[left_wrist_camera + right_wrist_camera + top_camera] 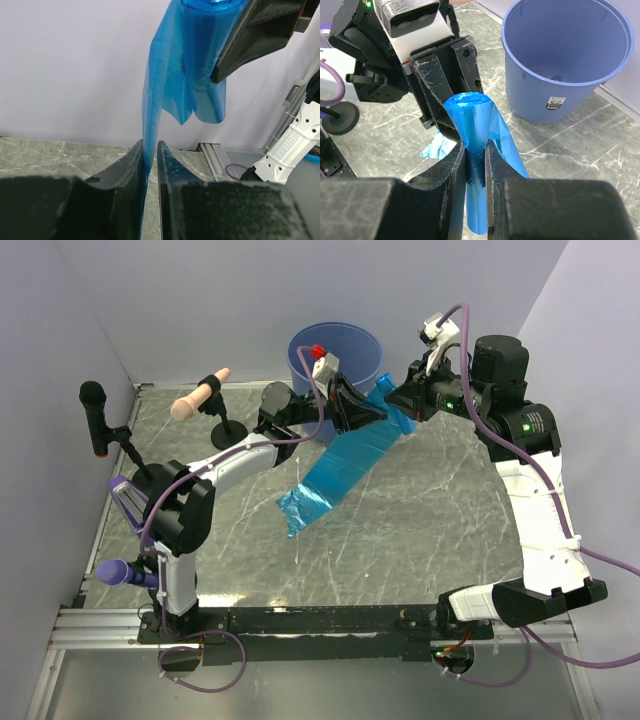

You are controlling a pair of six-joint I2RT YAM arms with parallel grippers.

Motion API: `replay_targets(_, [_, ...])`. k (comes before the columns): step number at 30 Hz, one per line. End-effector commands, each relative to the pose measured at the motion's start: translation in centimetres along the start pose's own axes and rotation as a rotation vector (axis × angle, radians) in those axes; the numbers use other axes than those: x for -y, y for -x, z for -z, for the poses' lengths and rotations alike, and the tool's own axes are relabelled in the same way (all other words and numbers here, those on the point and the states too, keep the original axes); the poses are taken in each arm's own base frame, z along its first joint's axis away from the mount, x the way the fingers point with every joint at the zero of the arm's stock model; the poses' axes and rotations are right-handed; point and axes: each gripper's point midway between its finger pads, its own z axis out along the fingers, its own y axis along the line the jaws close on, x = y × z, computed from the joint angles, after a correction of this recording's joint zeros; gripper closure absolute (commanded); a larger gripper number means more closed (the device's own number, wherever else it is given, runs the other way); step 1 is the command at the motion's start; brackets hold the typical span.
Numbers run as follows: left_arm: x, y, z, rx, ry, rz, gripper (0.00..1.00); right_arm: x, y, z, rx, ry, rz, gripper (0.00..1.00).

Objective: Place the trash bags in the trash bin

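Bright, even light, soft shadows; wrist views blur at near edges.

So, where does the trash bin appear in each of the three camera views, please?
Top external: the trash bin stands at top centre, behind both grippers.
Left wrist: not in view.
Right wrist: the bin fills the upper right, upright on the table.
Shared landmark: the roll of trash bags, seen in all three views, pinched by the right gripper.

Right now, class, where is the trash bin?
In the top view the bin stands at the table's far edge, centre, just behind both end effectors and the bag roll.
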Motion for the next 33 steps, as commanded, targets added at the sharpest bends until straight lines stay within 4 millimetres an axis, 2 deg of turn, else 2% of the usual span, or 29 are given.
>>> replay_targets(1, [0.3, 1.8, -0.3, 0.044, -0.01, -0.043, 0.79, 0.2, 1.6, 0.2, 0.054, -0.01, 0.02, 1.0])
replay_targets(10, [-1.1, 1.8, -0.2, 0.068, 0.056, -0.016, 0.76, 0.1, 1.7, 0.2, 0.056, -0.004, 0.019, 1.0])
replay_targets(17, [-0.9, 1.6, -0.2, 0.06, 0.042, -0.019, 0.86, 0.2, 1.7, 0.1, 0.055, -0.011, 0.021, 1.0])
replay_targets(19, [-0.8, 1.7, -0.2, 0.058, 0.032, -0.022, 0.94, 0.3, 1.7, 0.1, 0.057, -0.011, 0.02, 1.0])
replay_targets(20, [-0.5, 1.5, -0.2, 0.051, 0.017, -0.027, 0.99, 0.3, 1.6, 0.0, 0.054, -0.012, 0.018, 1.0])
replay_targets(25, [1.3, 2.6, -0.3, 0.051, -0.06, -0.08, 0.99, 1.7, 0.7, -0.5, 0.023, -0.068, -0.004, 1.0])
replay_targets(29, [3.4, 4.0, -0.3, 0.04, -0.158, -0.18, 0.99, 4.6, -0.6, -1.1, -0.015, -0.168, -0.065, 1.0])
replay_targets(33, [5.7, 5.5, -0.8, 0.022, -0.258, -0.271, 1.0, 7.0, -2.4, -1.9, -0.053, -0.18, -0.141, 1.0])
